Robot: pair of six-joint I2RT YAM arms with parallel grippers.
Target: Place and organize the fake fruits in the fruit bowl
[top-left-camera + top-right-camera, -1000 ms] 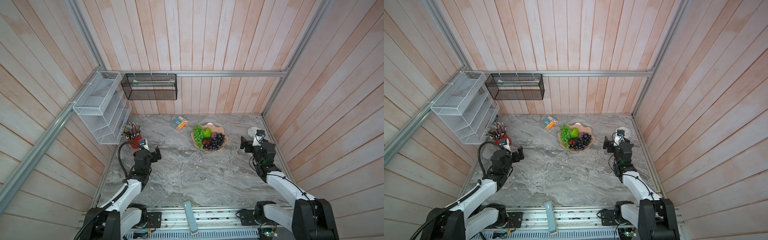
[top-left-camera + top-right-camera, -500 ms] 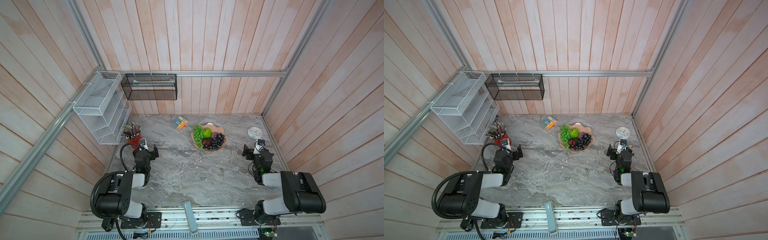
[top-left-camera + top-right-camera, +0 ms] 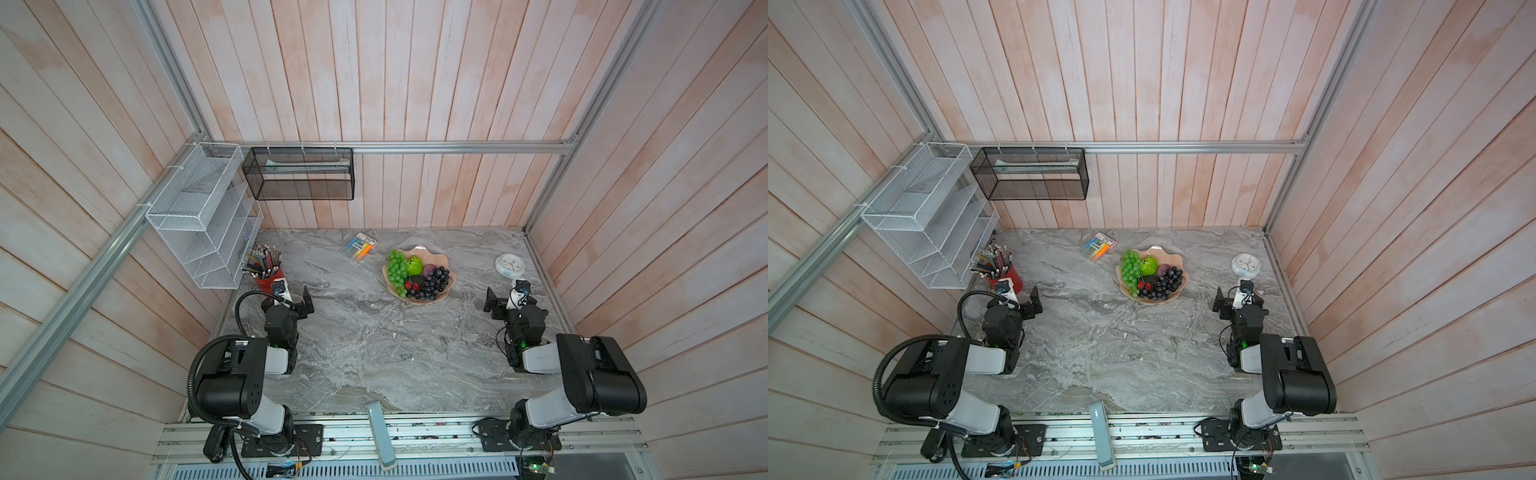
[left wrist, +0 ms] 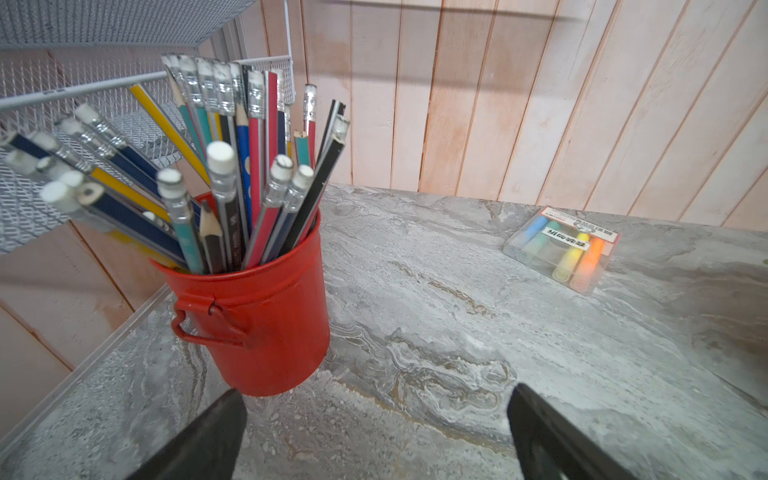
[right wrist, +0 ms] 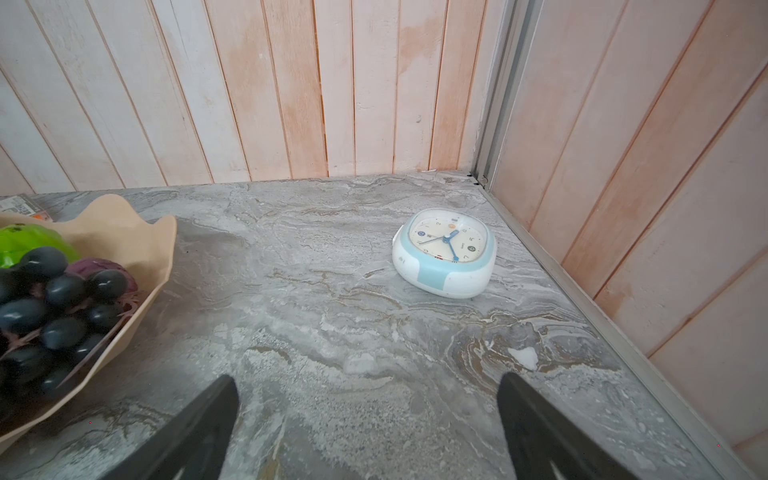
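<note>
The peach-pink fruit bowl [image 3: 420, 250] [image 3: 1152, 249] stands at the back middle of the marble table. In it lie a green grape bunch [image 3: 395, 270], a bumpy lime-green ball [image 3: 414, 265], a purple ball [image 3: 429, 270], dark grapes [image 3: 435, 283] and red cherries [image 3: 408, 286]. The right wrist view shows the bowl's wall [image 5: 137, 241] and the dark grapes [image 5: 50, 299]. My left gripper [image 3: 293, 301] [image 4: 376, 399] is open and empty beside the red cup. My right gripper [image 3: 511, 301] [image 5: 365, 382] is open and empty just in front of the clock, apart from it.
A red cup of pencils [image 3: 268, 276] [image 4: 266, 316] stands at the left edge. A highlighter pack [image 3: 360, 249] [image 4: 561, 249] lies behind the bowl. A white clock [image 3: 509, 264] [image 5: 444, 253] lies near the right wall. A white mesh rack [image 3: 199, 216] and a black mesh basket [image 3: 299, 172] hang on the walls.
Both arms have folded up at the elbows. The grippers stay open near the same spots, the right one a little nearer the front. The fruits have not moved.
</note>
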